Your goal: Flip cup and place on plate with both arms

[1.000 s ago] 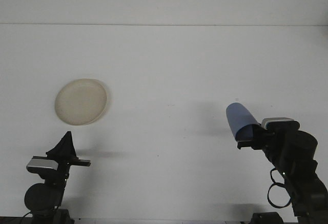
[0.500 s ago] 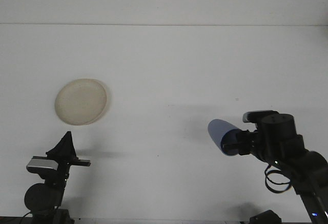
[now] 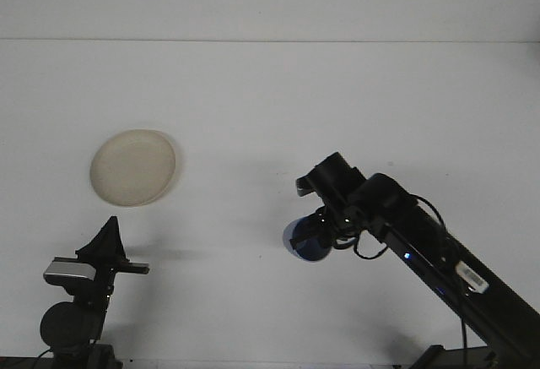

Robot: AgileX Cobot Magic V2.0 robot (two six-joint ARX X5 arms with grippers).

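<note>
Looking over the white bench point(image 3: 270, 99), we find no writing we can read: there is a small pale label point(image 3: 474, 275) on the right arm point(image 3: 439, 259), but its print is too small to make out, and a tiny blue light glows on the arm just above it.

The bench is matte, plain white and flat, with its far edge running as a faint line across the top of the view. The plate point(image 3: 133, 166) is a round, shallow, cream-coloured disc with a slightly raised rim, lying flat toward the left side of the bench, about midway between the far edge and the near edge.

The cup point(image 3: 305, 240) is blue, smooth and rounded; we see it end-on, tipped so that one round end faces us, and it reads as a dark blue disc with a paler rim. It sits in the middle of the bench, a little toward the near edge, well apart from the plate to its left. The right gripper point(image 3: 325, 232) is clamped around it, black fingers wrapping the cup from the right and above, with loose black cable looping beside the wrist. A soft shadow falls on the bench to the left of the cup.

The left gripper point(image 3: 105, 238) stands at the near left corner, below the plate and apart from it, its black fingers pressed together into a point with nothing between them, above a silver-grey block.
</note>
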